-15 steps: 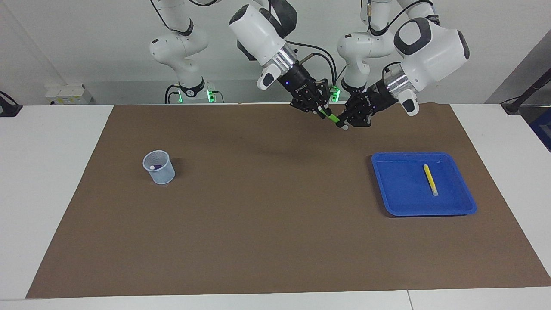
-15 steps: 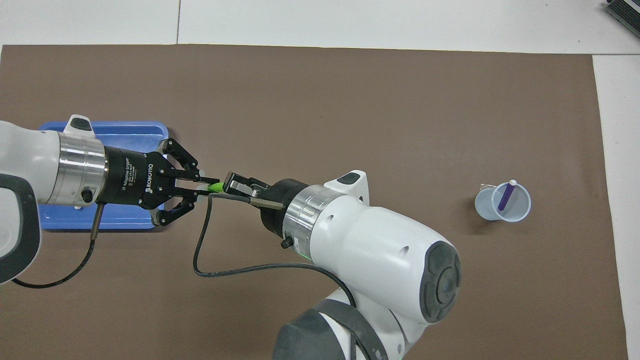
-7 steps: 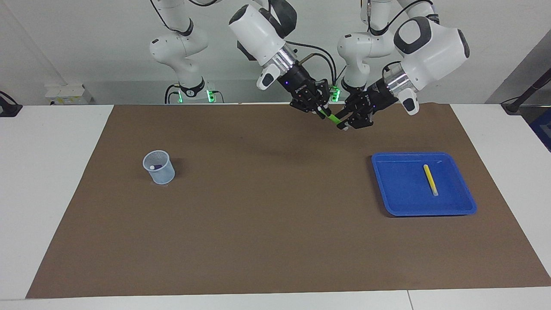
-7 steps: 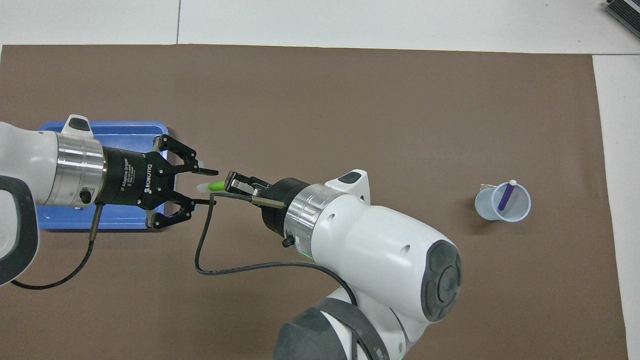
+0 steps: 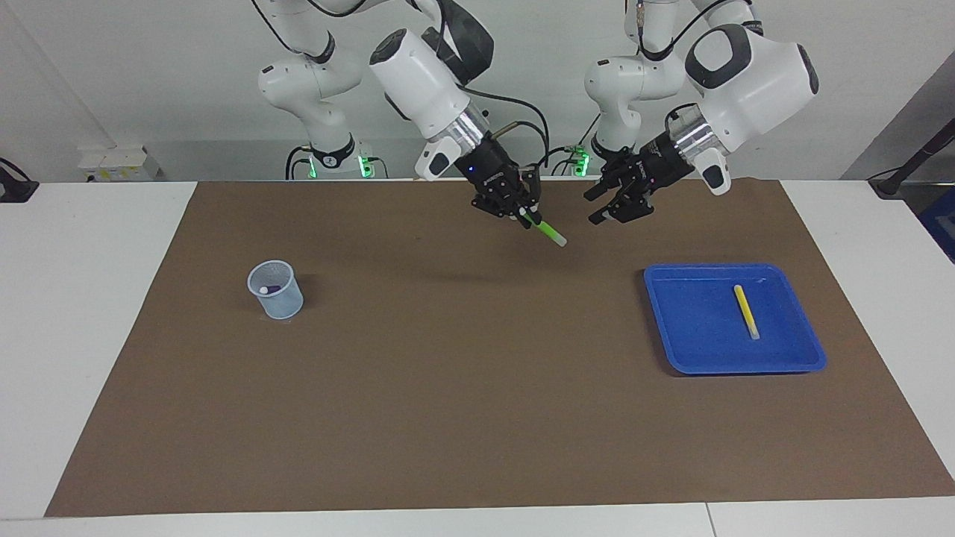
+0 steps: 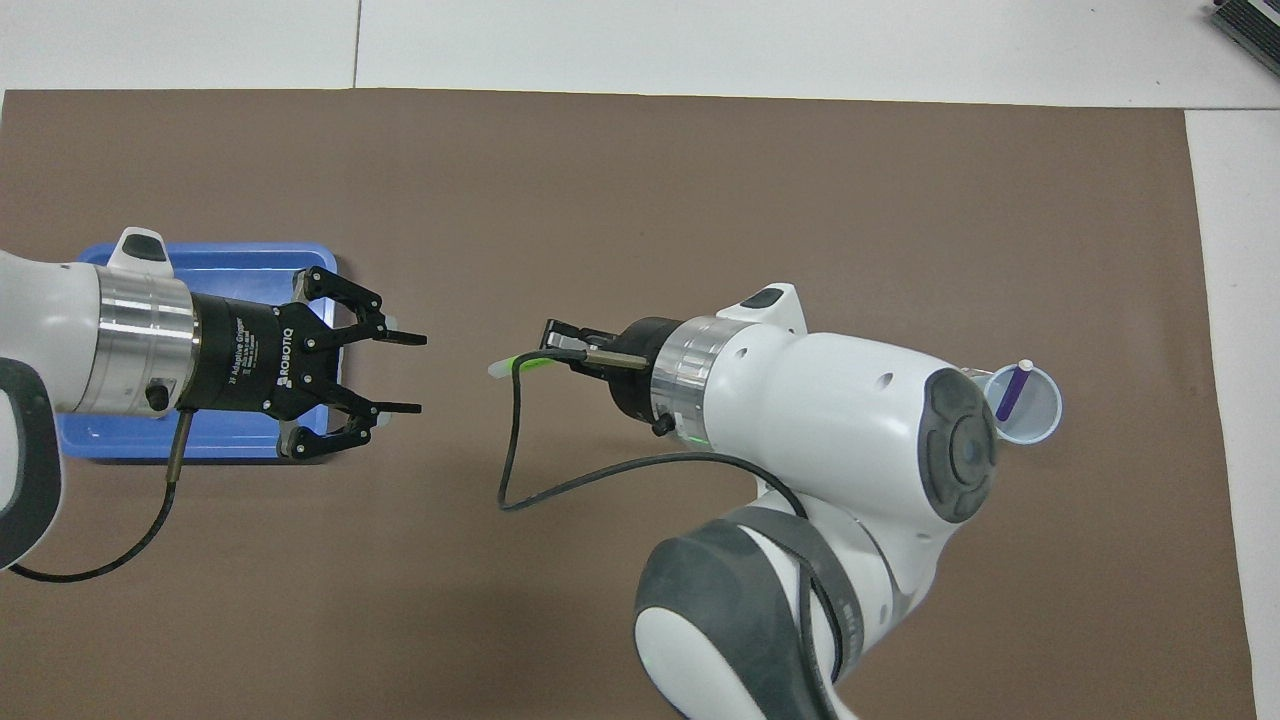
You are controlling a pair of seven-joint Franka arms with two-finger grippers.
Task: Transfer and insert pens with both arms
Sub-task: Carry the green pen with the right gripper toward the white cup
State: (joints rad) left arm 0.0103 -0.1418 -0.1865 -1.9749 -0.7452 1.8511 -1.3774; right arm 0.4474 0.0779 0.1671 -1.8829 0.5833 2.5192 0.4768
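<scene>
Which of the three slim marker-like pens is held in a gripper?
The green pen, gripped by the right gripper; the yellow pen lies in the tray, the purple pen in the cup.

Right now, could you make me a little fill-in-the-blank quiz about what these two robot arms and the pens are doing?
1. The right gripper holds the ____ pen up over the brown mat.
2. The left gripper hangs with its fingers ____ and nothing between them.
3. The yellow pen lies in the blue ____.
4. The purple pen stands in the ____.

Missing words: green; open; tray; cup
</scene>
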